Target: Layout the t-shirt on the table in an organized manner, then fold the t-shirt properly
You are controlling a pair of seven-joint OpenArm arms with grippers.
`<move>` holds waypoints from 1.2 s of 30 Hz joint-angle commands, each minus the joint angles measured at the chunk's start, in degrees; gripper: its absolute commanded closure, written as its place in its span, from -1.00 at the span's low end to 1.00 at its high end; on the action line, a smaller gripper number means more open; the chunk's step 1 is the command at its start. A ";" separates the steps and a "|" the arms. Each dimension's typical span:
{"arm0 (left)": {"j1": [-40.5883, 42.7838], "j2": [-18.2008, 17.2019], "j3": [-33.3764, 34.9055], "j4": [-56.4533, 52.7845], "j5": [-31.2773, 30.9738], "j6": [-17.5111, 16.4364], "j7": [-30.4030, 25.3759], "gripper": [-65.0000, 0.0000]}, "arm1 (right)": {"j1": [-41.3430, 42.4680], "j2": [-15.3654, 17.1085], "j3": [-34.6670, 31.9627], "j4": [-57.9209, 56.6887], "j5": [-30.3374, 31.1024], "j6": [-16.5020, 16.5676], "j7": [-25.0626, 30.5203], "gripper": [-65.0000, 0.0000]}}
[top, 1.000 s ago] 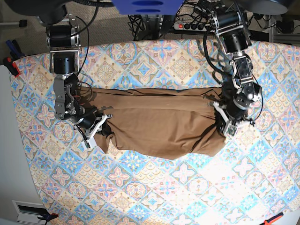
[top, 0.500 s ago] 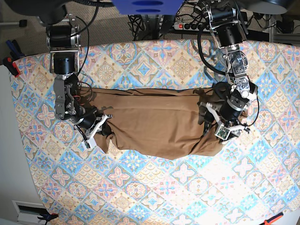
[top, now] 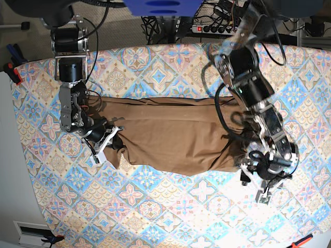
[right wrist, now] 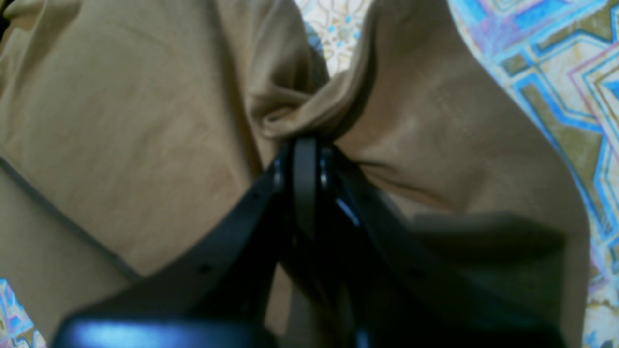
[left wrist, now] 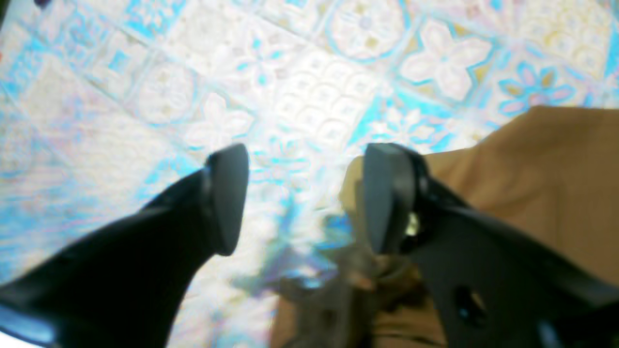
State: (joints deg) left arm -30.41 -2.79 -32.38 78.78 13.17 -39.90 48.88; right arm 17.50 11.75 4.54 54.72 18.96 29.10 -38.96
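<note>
The pastel diamond-tile patterned table [top: 155,217] carries the tan-brown soft t-shirt [top: 176,134] stretched across its middle. The right gripper [top: 106,142] pinches the fabric's edge — the left gripper [top: 261,188] gapes wide, empty.

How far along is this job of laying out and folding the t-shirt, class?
Done: the t-shirt lies stretched sideways across the table, though its lower edge looks uneven and bunched. In hand: the right gripper is shut on a pinch of fabric at one end, while the left gripper stands open beside the other end, holding nothing. Left: smoothing the cloth flat and a neat, finished fold.
</note>
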 commanded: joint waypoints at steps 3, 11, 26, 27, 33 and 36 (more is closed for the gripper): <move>-2.42 -1.92 -2.56 -6.21 -5.48 -0.10 -0.05 -0.19 | 0.04 -0.01 -0.45 -0.08 -1.77 0.66 -3.63 1.00; -2.60 -8.07 -6.52 -22.04 -22.88 -0.10 -0.14 -0.10 | -0.05 0.16 -0.36 -0.17 -1.77 0.66 -3.63 1.00; -2.86 -10.71 -6.34 -32.85 -28.51 -0.10 -3.92 -0.10 | -0.05 0.16 -0.62 -0.17 -1.77 0.66 -3.63 1.00; -2.86 -10.97 -6.34 -34.17 -28.60 -0.10 -4.80 -0.10 | -0.05 0.16 -0.62 -0.17 -1.77 0.66 -3.63 1.00; -4.79 -11.06 -6.17 -40.50 -28.07 -0.10 -11.83 -0.10 | -0.05 0.16 -0.45 -0.17 -1.77 0.66 -3.63 1.00; -6.20 -11.15 -5.90 -43.66 -27.89 -0.10 -15.52 -0.09 | -1.10 0.16 -0.62 0.01 -1.77 0.66 -3.63 1.00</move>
State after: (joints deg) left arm -34.81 -13.21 -38.39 34.28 -13.65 -39.38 34.44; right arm 16.93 11.88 4.43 54.89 19.05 29.06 -38.04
